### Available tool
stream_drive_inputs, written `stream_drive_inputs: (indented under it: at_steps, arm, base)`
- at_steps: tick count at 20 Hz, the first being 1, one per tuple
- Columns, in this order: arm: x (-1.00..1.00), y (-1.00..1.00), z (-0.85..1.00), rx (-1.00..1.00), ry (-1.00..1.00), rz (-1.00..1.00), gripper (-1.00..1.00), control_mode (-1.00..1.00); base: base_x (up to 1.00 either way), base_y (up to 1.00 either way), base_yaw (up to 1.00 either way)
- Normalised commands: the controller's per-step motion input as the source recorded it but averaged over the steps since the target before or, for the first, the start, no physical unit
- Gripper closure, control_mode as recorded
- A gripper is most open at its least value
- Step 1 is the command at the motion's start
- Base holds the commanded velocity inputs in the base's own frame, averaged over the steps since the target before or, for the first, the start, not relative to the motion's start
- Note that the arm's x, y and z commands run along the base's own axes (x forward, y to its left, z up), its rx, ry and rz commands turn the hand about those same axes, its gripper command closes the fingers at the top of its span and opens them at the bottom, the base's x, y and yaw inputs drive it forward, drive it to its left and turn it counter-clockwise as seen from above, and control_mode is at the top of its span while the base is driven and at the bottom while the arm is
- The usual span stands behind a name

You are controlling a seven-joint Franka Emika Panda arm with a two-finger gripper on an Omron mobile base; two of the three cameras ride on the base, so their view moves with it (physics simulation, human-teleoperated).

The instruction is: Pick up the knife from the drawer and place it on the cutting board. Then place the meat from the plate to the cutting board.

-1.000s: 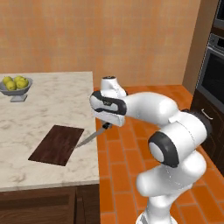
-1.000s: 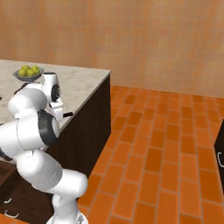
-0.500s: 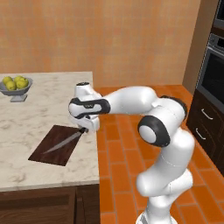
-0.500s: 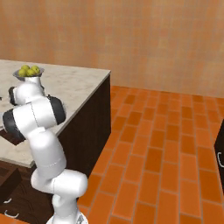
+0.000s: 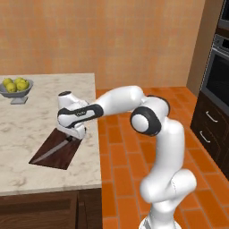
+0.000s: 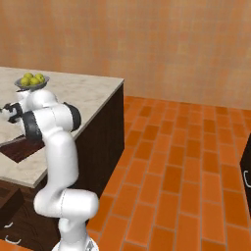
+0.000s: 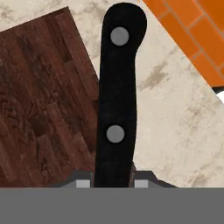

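My gripper (image 5: 71, 135) is shut on the black handle of the knife (image 5: 53, 151), low over the right end of the dark reddish cutting board (image 5: 62, 159) on the marble counter. The silver blade runs down-left along the board; whether it touches the wood I cannot tell. In the hand view the handle (image 7: 116, 87), with two rivets, rises from between my fingertips (image 7: 83, 183), with the board (image 7: 39, 113) to its left and counter to its right. The board's near end (image 6: 19, 148) shows beside my arm. A dark wood drawer (image 6: 9, 205) juts out under the counter. The meat and the plate are out of view.
A grey bowl of yellow fruit (image 5: 15, 86) stands at the counter's far left corner, also seen as the bowl (image 6: 32, 81) behind my arm. The counter's right edge (image 5: 96, 134) drops to an orange brick floor. Dark oven cabinets (image 5: 214, 103) stand at the right.
The arm has swung left from the counter's right edge to over the cutting board, carrying the knife and lowering it along the board.
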Motion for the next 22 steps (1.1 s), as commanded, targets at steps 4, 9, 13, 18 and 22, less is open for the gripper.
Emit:
stream_drive_inputs:
  at_steps: [4,9,13,18,22]
  arm:
    - [0.54,0.34,-0.46,-0.12,0.00,0.00,1.00,-1.00]
    - [0.55,0.07,-0.12,-0.02,0.00,0.01,-1.00,-1.00]
    - [0.02,-0.03,0.00,0.00,0.00,0.02,-1.00,-1.00]
    - [-0.35,-0.28,0.02,0.00,-0.12,0.00,-1.00,-1.00]
    - [-1.00,-0.99,0.59,0.07,-0.33,0.04,-1.00,-1.00]
  base:
    - [0.00,0.00,0.00]
    - [0.00,0.00,0.00]
    - [0.00,0.00,0.00]
    - [0.00,0.00,0.00]
    - [0.00,0.00,0.00]
